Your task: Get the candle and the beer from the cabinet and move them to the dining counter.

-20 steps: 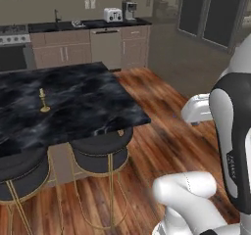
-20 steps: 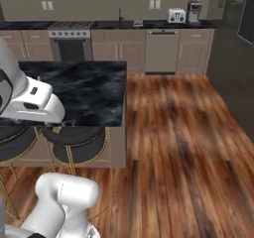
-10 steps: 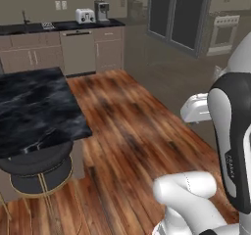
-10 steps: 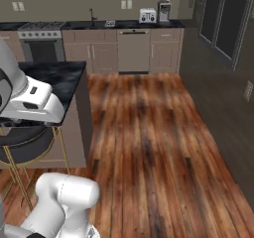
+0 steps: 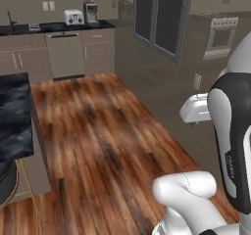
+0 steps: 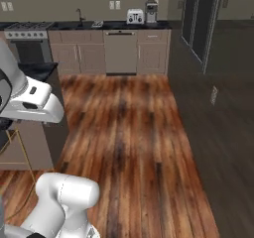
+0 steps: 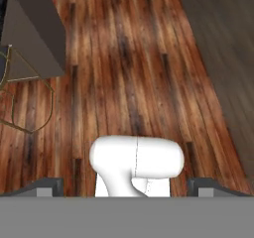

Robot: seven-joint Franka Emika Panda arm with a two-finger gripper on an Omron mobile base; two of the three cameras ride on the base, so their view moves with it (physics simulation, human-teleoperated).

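Showing its 2 dark fingertips wide apart at the lower corners of the hand view, the gripper (image 7: 127, 185) is open and holds nothing above the wood floor (image 7: 129, 68). At the left edge of the left base view sits a corner of the black marbled desk (image 5: 13, 112), the dining counter, with a dark stool (image 5: 6, 185) tucked below it. Along the far wall, a toaster (image 5: 73, 17) and coffee machine (image 5: 90, 12) stand on the worktop (image 5: 54, 27).
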